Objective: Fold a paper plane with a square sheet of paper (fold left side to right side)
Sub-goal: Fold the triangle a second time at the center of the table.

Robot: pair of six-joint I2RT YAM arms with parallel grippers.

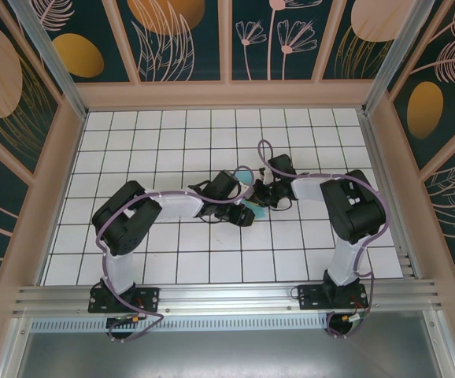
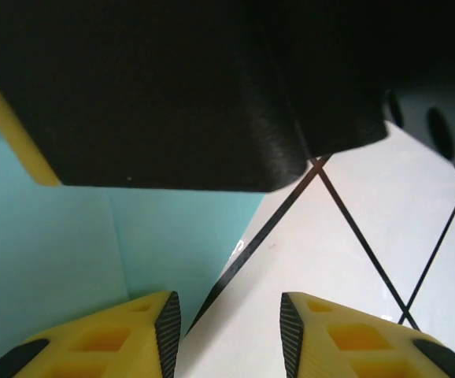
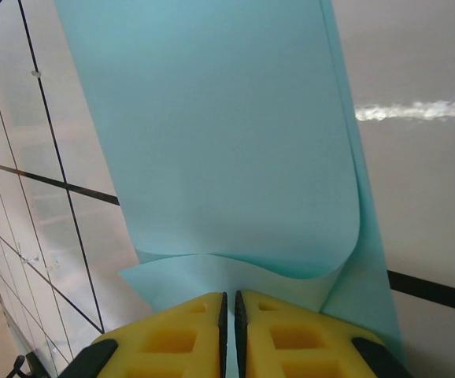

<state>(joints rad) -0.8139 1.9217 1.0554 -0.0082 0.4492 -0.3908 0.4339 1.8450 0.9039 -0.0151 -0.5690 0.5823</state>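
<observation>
Status: sheet (image 3: 212,142) sits mid-desk (image 1: 157,142), between the two arms, partly lifted. Right tool (image 3: 229,303) is clamped on one edge of it. The paper rises from the pinch and bends over in a soft loop, with no crease in that loop yet. Left tool (image 2: 230,315) has its jaws apart with nothing between them. One finger hangs over the flat part of the sheet, the other over bare desk, and the paper's edge runs just beside the gap. A dark body, probably the other arm, hangs close above in the left wrist view.

My read: the left-over-right fold is half done. Flap is up, not pressed.

How to do it well:
- Carry the pinched edge straight across and low, so the loop rolls instead of buckling.
- Match edge to edge and corner to corner before letting go. A skewed first fold spoils every later one.
- Use left tool as a hold-down on the flat half so the sheet can't slide on the glossy tiles.
- Release only once the flap lies flat, then press the fold from the middle outwards.
- Risks: arms are crowded, so mind a clash. Thin paper tears if tugged.
</observation>
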